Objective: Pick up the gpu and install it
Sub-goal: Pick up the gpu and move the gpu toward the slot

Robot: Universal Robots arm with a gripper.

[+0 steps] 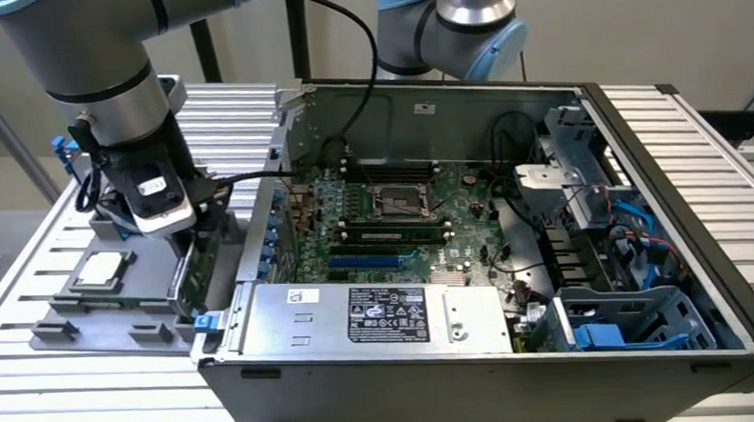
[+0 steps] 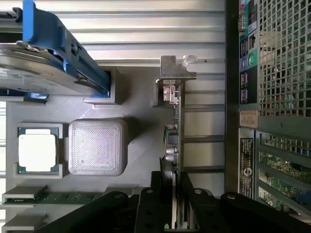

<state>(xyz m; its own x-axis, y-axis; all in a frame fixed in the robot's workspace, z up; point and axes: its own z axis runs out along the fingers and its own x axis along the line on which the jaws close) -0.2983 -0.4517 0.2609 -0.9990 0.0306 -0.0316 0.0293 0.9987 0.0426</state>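
Observation:
The gpu (image 2: 176, 121) stands on edge in a slot of the grey parts holder (image 2: 141, 126), its silver bracket (image 2: 177, 68) at the end far from my wrist. My gripper (image 2: 176, 199) is down over the card's near end, one black finger on each face, shut on it. In the exterior view the gripper (image 1: 185, 240) sits low at the holder's edge nearest the open computer case (image 1: 682, 207), with the gpu (image 1: 192, 274) below it. The motherboard (image 1: 391, 215) lies exposed inside the case, with a blue slot (image 1: 373, 262) near its front.
On the holder (image 1: 114, 313) lie a square CPU chip (image 2: 37, 150), a memory stick (image 2: 53, 197) and a silver hard drive with blue rails (image 2: 43, 63). The case's rear panel (image 2: 272, 97) is close beside the card. A second arm (image 1: 464, 21) stands behind the case.

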